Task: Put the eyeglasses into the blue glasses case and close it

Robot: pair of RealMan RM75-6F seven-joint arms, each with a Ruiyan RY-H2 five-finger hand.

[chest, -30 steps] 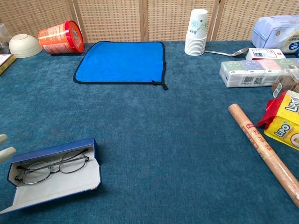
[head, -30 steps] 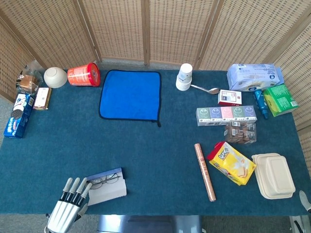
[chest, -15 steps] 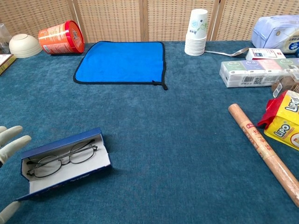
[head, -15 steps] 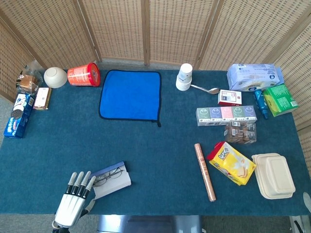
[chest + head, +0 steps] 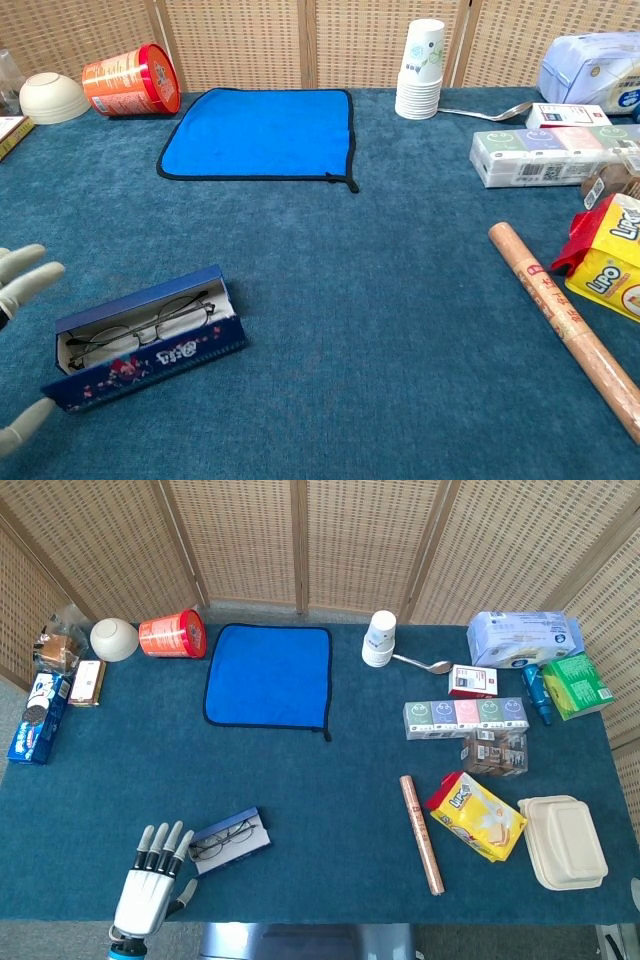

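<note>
Eyeglasses inside half-open blue case

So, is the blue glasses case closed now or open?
Partly open: the blue glasses case lid stands raised, and the eyeglasses show inside.

The yellow snack bag reads "Lipo".

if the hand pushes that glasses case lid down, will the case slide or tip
The case will probably slide rather than tip: it lies low and long on the carpeted table. It looks light, so a sideways nudge from the left hand could shift it. The lid stands partly raised over the glasses.
</note>
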